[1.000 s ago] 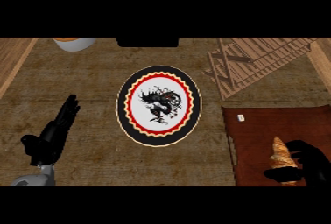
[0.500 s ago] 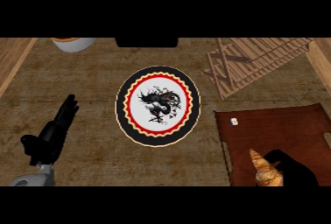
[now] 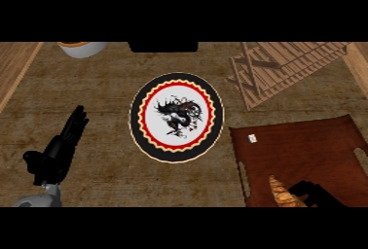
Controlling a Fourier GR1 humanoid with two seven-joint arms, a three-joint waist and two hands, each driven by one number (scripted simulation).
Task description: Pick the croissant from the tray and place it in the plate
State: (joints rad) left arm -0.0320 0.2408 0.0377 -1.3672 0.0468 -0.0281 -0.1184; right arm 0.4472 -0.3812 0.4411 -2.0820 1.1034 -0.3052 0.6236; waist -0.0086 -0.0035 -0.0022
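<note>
The croissant [image 3: 282, 193], golden brown and pointed, lies at the near edge of the dark red-brown tray [image 3: 309, 151] at the lower right. My right hand [image 3: 316, 195] is curled against its right side, mostly cut off by the view's lower edge. The plate [image 3: 176, 116], white with a black dragon and a red and black scalloped rim, lies at the middle of the counter, left of the tray. My left hand [image 3: 59, 151] rests open at the lower left, fingers pointing away.
A wooden slatted board [image 3: 287, 68] lies at the back right. A pale bowl [image 3: 81, 47] and a dark box [image 3: 162, 46] sit along the back edge. A small white tag [image 3: 251, 138] lies on the tray's left corner.
The tray has slid and turned, its far end swinging left. The croissant and my right hand moved left and toward the lower edge with it. The left hand stayed still.
</note>
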